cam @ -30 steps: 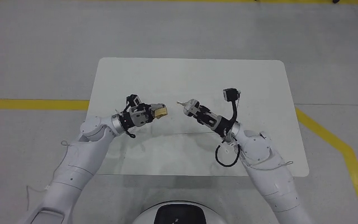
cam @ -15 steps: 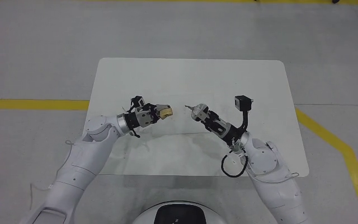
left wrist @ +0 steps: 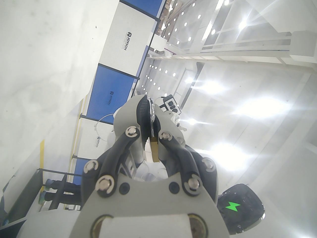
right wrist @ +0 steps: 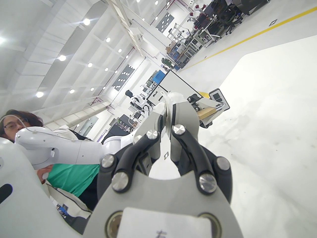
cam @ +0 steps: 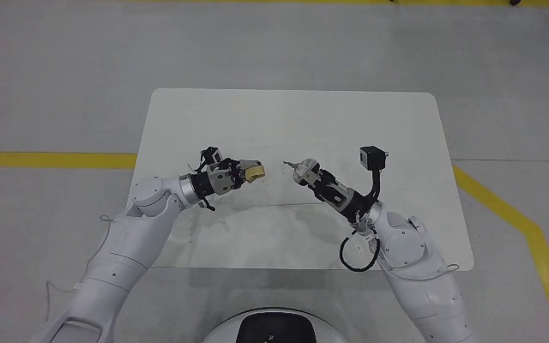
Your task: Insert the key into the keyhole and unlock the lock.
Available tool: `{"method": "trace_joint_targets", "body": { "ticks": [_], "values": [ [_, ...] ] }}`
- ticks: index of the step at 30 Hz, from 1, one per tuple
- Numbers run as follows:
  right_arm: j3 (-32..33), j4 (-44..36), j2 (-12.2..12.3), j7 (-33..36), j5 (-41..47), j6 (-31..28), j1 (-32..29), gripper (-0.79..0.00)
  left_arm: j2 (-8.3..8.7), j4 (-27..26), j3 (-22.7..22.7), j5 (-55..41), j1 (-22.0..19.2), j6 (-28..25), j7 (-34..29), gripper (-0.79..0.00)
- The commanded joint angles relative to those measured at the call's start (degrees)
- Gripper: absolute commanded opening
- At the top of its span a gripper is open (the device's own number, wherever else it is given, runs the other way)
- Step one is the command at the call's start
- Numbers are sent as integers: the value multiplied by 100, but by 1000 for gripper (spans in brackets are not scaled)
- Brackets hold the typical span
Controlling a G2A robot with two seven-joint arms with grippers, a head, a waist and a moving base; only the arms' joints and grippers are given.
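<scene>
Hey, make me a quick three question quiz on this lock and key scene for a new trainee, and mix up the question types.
1. The left gripper and the right gripper each hold one thing. Which holds the brass lock? A) left B) right C) both
2. True or false: the key is already inside the brass lock.
3. Fill in: both things are held ___ the white table, not resting on it.

Key: 1 A. 2 False: the top view shows a gap between them. 3 above.
</scene>
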Motion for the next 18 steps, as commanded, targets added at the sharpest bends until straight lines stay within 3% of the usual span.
{"method": "trace_joint_targets", "body": {
  "ticks": [1, 7, 9, 18],
  "values": [
    [0, 0, 0, 0, 0, 0, 0, -785, 0, 0, 0, 0, 0, 0, 0, -785],
    [0, 0, 0, 0, 0, 0, 0, -785, 0, 0, 0, 0, 0, 0, 0, -785],
    [27, -18, -25, -408, 261, 182, -100, -785, 0, 0, 0, 0, 0, 0, 0, -785],
    [-196, -761, -125, -1687, 862, 2114, -832, -785, 0, 0, 0, 0, 0, 0, 0, -785]
  ]
}}
